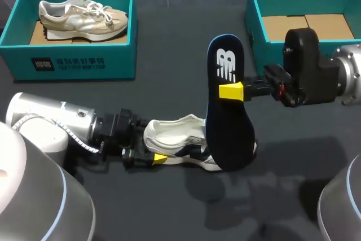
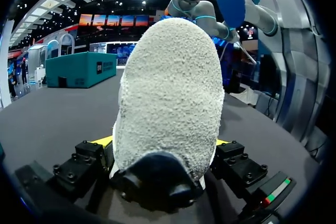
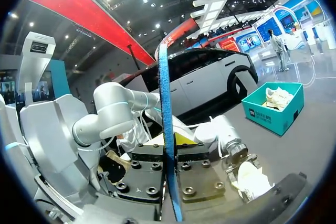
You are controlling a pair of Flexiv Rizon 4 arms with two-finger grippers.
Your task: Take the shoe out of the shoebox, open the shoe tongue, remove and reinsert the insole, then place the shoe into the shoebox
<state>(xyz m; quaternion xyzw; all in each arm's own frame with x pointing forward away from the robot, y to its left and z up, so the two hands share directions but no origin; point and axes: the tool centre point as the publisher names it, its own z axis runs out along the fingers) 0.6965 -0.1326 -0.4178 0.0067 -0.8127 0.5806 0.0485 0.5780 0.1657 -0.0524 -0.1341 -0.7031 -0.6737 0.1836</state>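
Note:
A white and navy shoe (image 1: 180, 134) lies on the dark table, toe pointing right. My left gripper (image 1: 151, 147) is at its heel, fingers spread wide on either side, open. In the left wrist view the fuzzy outside of the shoe's heel fills the space between the fingers of that gripper (image 2: 163, 142). My right gripper (image 1: 225, 91) is shut on a dark navy insole (image 1: 228, 122), held upright above the shoe's toe. The right wrist view shows the insole (image 3: 165, 103) edge-on between the fingers of the right gripper (image 3: 169, 148).
A teal shoebox (image 1: 101, 55) at the back left holds a beige shoe (image 1: 82, 18). A second teal shoebox (image 1: 256, 32) at the back right has only cardboard in its bottom. Bare table lies in front of the shoe.

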